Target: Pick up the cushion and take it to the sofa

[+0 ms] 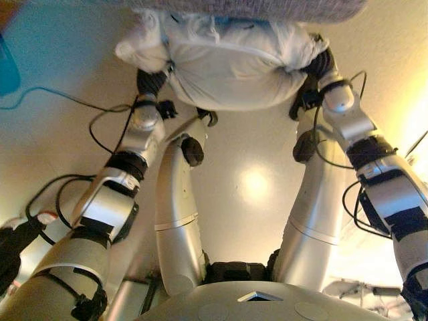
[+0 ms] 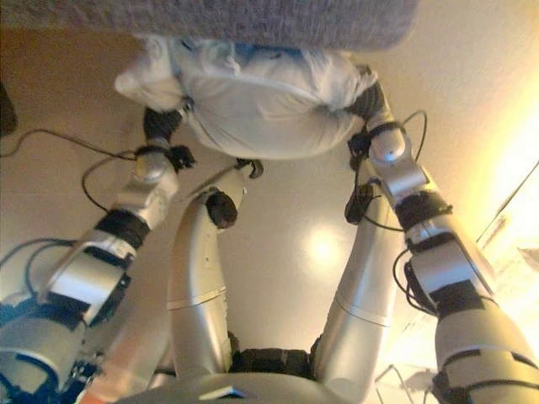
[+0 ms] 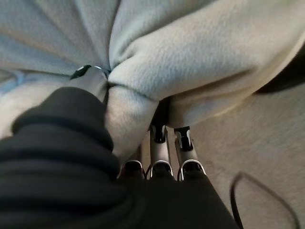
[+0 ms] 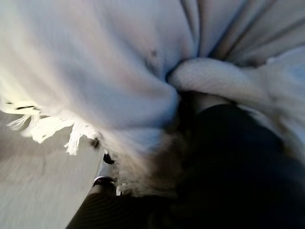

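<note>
The grey sofa [image 1: 267,8] runs along the far edge of the head views, its woven front edge just above the cushion. The white fringed cushion [image 1: 227,67] hangs right below that edge, off the floor [image 1: 254,154], carried between both hands and bulging downward in the middle. No label or writing can be read on it. The left hand [image 3: 162,148] grips the cushion's end farther from the sofa's corner, thumb and fingers curled into a pinched fold of fabric. The right hand [image 4: 102,176] grips the opposite end, its fingers curled into the fabric.
</note>
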{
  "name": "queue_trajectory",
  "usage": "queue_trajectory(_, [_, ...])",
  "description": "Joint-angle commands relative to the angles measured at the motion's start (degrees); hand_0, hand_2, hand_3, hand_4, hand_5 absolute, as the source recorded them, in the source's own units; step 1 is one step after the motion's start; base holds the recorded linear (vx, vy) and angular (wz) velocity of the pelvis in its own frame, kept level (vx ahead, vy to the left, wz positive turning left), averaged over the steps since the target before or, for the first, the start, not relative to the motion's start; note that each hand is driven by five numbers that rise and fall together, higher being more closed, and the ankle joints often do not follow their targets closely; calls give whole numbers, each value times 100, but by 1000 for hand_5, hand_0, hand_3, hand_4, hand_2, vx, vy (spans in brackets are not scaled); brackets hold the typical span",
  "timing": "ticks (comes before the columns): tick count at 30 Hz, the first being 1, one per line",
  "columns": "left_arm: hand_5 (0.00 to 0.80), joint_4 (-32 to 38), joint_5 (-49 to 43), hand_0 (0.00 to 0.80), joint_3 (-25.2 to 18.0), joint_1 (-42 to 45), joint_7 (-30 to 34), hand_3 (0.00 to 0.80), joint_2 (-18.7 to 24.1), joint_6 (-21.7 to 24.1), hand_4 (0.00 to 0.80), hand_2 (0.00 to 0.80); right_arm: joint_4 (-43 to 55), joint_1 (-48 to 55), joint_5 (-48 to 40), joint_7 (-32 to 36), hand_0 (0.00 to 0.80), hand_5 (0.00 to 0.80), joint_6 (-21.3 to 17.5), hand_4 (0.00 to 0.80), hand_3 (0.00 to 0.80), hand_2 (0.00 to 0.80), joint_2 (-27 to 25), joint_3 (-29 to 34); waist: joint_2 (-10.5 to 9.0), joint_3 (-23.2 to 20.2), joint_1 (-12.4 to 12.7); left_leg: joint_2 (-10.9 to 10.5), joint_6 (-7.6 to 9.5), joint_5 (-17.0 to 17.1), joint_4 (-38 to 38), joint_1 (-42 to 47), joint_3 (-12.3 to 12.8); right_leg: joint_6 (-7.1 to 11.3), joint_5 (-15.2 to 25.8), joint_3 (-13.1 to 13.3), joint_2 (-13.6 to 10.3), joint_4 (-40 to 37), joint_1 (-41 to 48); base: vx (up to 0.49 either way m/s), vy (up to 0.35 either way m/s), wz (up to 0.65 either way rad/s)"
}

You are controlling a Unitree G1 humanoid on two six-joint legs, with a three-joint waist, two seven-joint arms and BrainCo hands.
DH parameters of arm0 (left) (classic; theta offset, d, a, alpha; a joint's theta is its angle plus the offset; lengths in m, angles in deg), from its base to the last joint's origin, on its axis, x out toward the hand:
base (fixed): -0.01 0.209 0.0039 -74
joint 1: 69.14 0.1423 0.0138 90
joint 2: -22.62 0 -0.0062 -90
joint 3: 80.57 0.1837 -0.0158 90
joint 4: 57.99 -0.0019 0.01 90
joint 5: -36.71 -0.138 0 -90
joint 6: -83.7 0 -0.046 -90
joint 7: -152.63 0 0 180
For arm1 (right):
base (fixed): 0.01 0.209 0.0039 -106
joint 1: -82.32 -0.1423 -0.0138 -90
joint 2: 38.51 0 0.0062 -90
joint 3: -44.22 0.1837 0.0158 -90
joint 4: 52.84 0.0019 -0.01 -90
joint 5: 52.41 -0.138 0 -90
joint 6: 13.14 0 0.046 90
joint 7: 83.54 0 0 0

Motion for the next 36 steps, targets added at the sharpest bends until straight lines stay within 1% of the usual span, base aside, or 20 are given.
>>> queue_trajectory(1, [800,822,-426,800,-55,136,360,800,-196,820,800,800,898,235,165,-345,800,800,-495,800,800,800,118,-93,-221,-47,-19,280,-766,463,-492,473,-626,617,1080,68,-182,-1560,1041,8,-169,-5])
queue_trajectory(3, [800,1068,-603,800,-86,389,327,800,-236,932,800,800,1189,542,212,-489,800,800,-448,800,800,800,165,-1,-336,-47,24,198,-725,429,-650,874,-675,645,1097,-81,-205,-1807,1508,8,-165,-2])
queue_trajectory(5, [800,1429,-794,800,-113,730,297,800,-212,1073,800,800,1471,974,299,-610,800,800,-555,800,800,800,191,118,-473,-47,79,106,-670,368,-791,1338,-725,669,1093,-259,-207,-2034,2042,13,-179,-6])
queue_trajectory(9, [800,2364,-1132,800,-217,1444,318,800,-94,1063,800,800,2192,1898,555,-787,800,800,-623,800,800,800,284,428,-704,-47,185,-69,-579,246,-1025,2253,-850,689,1038,-529,-153,-2419,3139,48,-178,-4])
queue_trajectory(11, [800,2765,-1128,800,-342,1833,494,800,9,1147,800,800,2514,2393,650,-750,800,800,-726,800,800,800,314,639,-776,-47,238,-132,-523,187,-1180,2798,-849,703,984,-646,-121,-2569,3730,76,-101,-5])
queue_trajectory(14, [800,3229,-942,800,-531,2307,826,800,136,1085,800,800,2890,2974,723,-643,800,800,-744,800,800,800,315,867,-854,-47,316,-186,-468,139,-1471,3637,-769,730,927,-778,-45,-2815,4601,100,-53,2])
queue_trajectory(17, [800,3537,-746,800,-694,2832,1135,800,184,896,800,800,3102,3583,726,-456,800,800,-725,800,800,800,389,1074,-907,-405,358,-193,-420,82,-1775,4321,-690,696,847,-878,82,-3033,5296,171,-31,-5])
queue_trajectory(21, [800,3675,-684,800,-835,3327,1353,800,150,751,800,800,3273,4077,841,-314,800,800,-646,800,800,800,547,1229,-955,-841,360,-149,-399,98,-2218,5124,-594,629,799,-1001,211,-3370,6131,177,4,-10])
queue_trajectory(23, [800,3796,-695,800,-911,3602,1440,800,129,596,800,800,3420,4357,890,-209,800,800,-562,800,800,800,613,1318,-990,-1127,364,-145,-379,124,-2551,5663,-526,619,792,-1051,303,-3618,6647,204,-8,-7])
queue_trajectory(25, [800,3911,-743,800,-979,3862,1524,800,101,542,800,800,3604,4605,962,-109,800,800,-529,800,800,800,649,1423,-991,-1407,368,-150,-360,159,-2907,6145,-457,630,785,-1084,391,-3878,7089,235,9,-10])
queue_trajectory(27, [800,4049,-798,800,-1054,4070,1578,800,101,583,800,800,3818,4827,1033,-5,800,800,-604,800,800,800,670,1525,-979,-1672,358,-125,-341,196,-3204,6541,-380,637,794,-1102,456,-4057,7395,227,16,-10])
queue_trajectory(30, [800,4432,-876,800,-1158,4338,1558,800,144,736,800,800,4303,5080,1001,120,800,800,-740,800,800,800,711,1700,-971,-2018,321,-91,-324,246,-3548,6993,-272,616,802,-1115,542,-4265,7729,155,-5,-9])
queue_trajectory(32, [800,4687,-852,800,-1261,4470,1542,800,160,933,800,800,4663,5180,934,232,800,800,-925,800,800,800,761,1819,-966,-2164,286,-80,-314,268,-3790,7278,-215,611,804,-1104,596,-4399,7929,69,-17,-4])
queue_trajectory(34, [800,4941,-773,800,-1356,4605,1553,800,118,1036,800,800,5035,5243,894,346,800,800,-954,800,800,800,822,1918,-953,-2297,266,-81,-307,287,-4031,7532,-162,609,808,-1092,648,-4551,8116,56,-27,-10])
queue_trajectory(36, [800,5195,-736,800,-1413,4685,1526,800,98,1215,800,800,5353,5316,769,412,800,800,-1155,800,800,800,845,1999,-951,-2361,245,-76,-311,300,-4174,7694,-133,601,805,-1094,690,-4638,8238,24,-47,-9])
